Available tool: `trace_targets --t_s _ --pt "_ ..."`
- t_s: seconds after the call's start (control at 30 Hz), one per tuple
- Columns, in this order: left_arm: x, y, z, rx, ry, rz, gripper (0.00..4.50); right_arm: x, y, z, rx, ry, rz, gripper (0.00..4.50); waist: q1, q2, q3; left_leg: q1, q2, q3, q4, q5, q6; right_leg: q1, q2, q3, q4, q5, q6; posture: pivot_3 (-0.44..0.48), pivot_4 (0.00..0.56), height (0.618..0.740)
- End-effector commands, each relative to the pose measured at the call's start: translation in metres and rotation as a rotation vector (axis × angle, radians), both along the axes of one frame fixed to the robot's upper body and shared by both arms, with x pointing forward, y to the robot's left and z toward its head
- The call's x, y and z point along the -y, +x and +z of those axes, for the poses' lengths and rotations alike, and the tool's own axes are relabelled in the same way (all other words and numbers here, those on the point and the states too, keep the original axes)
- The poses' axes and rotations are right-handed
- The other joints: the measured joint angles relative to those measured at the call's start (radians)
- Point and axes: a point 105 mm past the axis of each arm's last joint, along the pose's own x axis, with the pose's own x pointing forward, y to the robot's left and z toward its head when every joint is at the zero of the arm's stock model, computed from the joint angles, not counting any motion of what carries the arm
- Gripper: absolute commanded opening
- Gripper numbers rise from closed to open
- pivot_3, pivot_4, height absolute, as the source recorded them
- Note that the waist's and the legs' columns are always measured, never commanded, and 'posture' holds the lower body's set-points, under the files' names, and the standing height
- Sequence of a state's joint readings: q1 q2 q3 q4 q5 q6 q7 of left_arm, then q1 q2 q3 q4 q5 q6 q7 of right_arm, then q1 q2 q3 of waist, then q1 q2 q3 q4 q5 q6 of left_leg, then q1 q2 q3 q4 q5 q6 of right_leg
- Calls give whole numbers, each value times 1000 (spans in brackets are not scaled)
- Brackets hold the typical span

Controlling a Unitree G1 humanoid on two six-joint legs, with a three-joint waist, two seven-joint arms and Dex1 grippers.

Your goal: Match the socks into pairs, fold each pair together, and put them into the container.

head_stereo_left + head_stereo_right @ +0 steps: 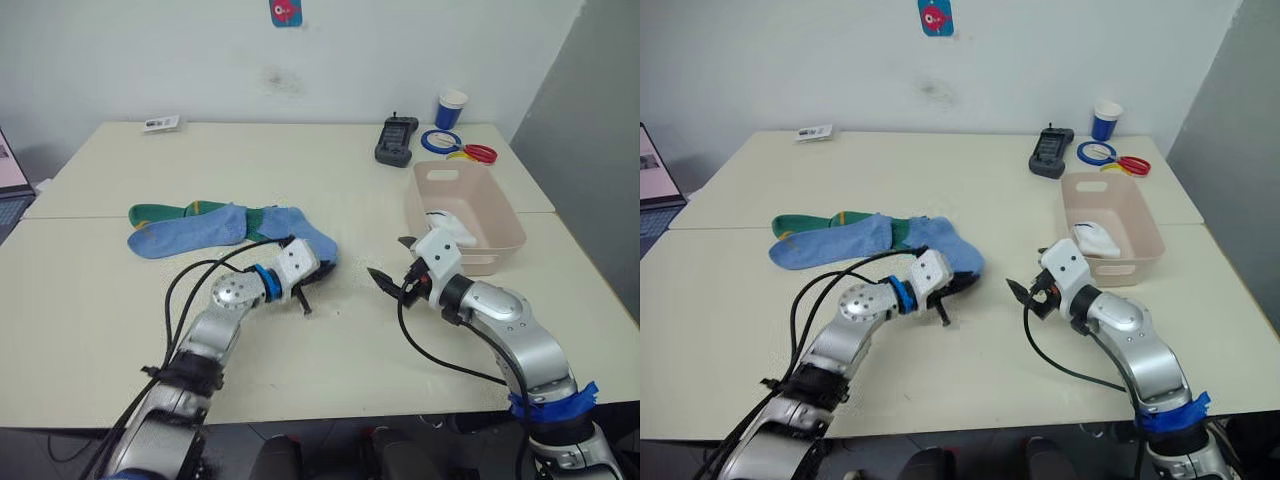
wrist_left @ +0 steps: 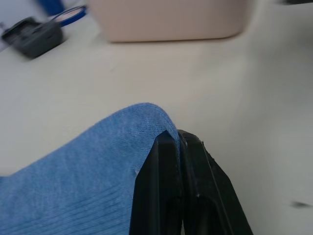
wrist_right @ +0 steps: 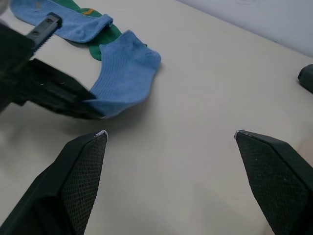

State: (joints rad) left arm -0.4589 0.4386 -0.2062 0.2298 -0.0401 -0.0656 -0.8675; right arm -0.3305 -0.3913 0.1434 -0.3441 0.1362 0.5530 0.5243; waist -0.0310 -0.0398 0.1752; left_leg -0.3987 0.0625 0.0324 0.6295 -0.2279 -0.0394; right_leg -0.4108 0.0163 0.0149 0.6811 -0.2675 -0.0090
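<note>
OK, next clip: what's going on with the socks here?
The left gripper has its jaws shut on the edge of a light blue sock lying on the table. The right gripper hovers beside it with jaws open, empty. The second light blue sock and the green socks lie in a loose pile behind. A white sock bundle already sits in the pink container.

Socks (image 1: pixel 230 228) lie left of the container (image 1: pixel 478 196).
</note>
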Motion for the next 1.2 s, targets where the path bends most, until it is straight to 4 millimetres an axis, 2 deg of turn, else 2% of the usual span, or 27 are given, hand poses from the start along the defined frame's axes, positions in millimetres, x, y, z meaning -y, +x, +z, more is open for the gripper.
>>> trace_targets --t_s 0.03,0.1,0.2,0.33,0.47,0.57,0.73,0.83,0.9,0.97,1.07,1.13,1.2 --pt "9 -52 15 21 -7 -242 17 1 0 11 45 -2 20 4500 -3 0 0 0 1 0 0 0 0 0 0 1 0 0 0 0 150 740" --pt "1 -80 14 -18 24 -337 17 1 0 9 39 -9 29 4500 -4 0 0 0 1 0 0 0 0 0 0 0 0 0 0 0 150 740" --pt "-14 -103 14 -63 61 -403 17 1 0 7 30 -15 42 4500 -1 1 0 0 1 -1 -1 0 0 0 0 -1 0 0 -1 0 150 740" --pt "-42 -124 10 -91 137 -445 17 0 0 2 17 -24 67 4500 -1 1 0 0 1 0 0 0 0 0 0 0 0 0 -1 0 150 740" --pt "-53 -139 -4 -53 235 -518 17 -7 4 -2 7 -30 99 4500 0 1 0 0 1 0 -1 0 1 0 0 0 -1 -1 -1 0 150 740" --pt "-51 -135 -7 -5 242 -511 604 -11 7 -6 -6 -29 118 4500 1 1 0 0 1 0 0 0 1 0 -1 0 -1 -1 -1 0 150 740" --pt "-52 -130 0 -64 152 -412 2181 -9 8 -11 -14 -45 127 4500 1 1 0 0 1 0 -1 -1 1 -1 0 0 -1 -1 -2 0 150 740" --pt "-50 -115 26 -230 -38 -278 3087 -10 4 -13 -40 -45 163 4500 1 1 0 -1 2 0 -1 -1 2 -1 0 0 -1 -1 -2 0 150 740" --pt "-49 -108 39 -336 -105 -238 3741 -11 -4 -17 -68 -60 220 4500 1 1 0 0 2 -1 0 -1 2 -1 0 -1 0 -1 -2 0 150 740" --pt "-55 -85 50 -360 -138 -175 4370 -18 -21 -21 -134 -70 341 4500 2 1 1 0 2 -2 0 -1 2 -1 0 -2 0 -1 -1 0 150 740" --pt "-61 -41 58 -314 -134 -69 4370 -28 -47 -24 -227 -83 526 4500 4 1 1 0 0 -2 0 -1 2 0 4 -2 -1 -1 -1 0 150 740" --pt "-66 -2 52 -269 -117 71 4370 -30 -59 -29 -248 -122 609 4500 5 1 0 0 0 -2 0 -1 2 1 4 -2 -1 -1 -1 0 150 740" --pt "-69 26 40 -231 -62 154 4370 -33 -67 -37 -235 -201 694 4500 4 1 0 0 -1 -2 1 -1 2 1 4 -2 -1 -1 -1 0 150 740"
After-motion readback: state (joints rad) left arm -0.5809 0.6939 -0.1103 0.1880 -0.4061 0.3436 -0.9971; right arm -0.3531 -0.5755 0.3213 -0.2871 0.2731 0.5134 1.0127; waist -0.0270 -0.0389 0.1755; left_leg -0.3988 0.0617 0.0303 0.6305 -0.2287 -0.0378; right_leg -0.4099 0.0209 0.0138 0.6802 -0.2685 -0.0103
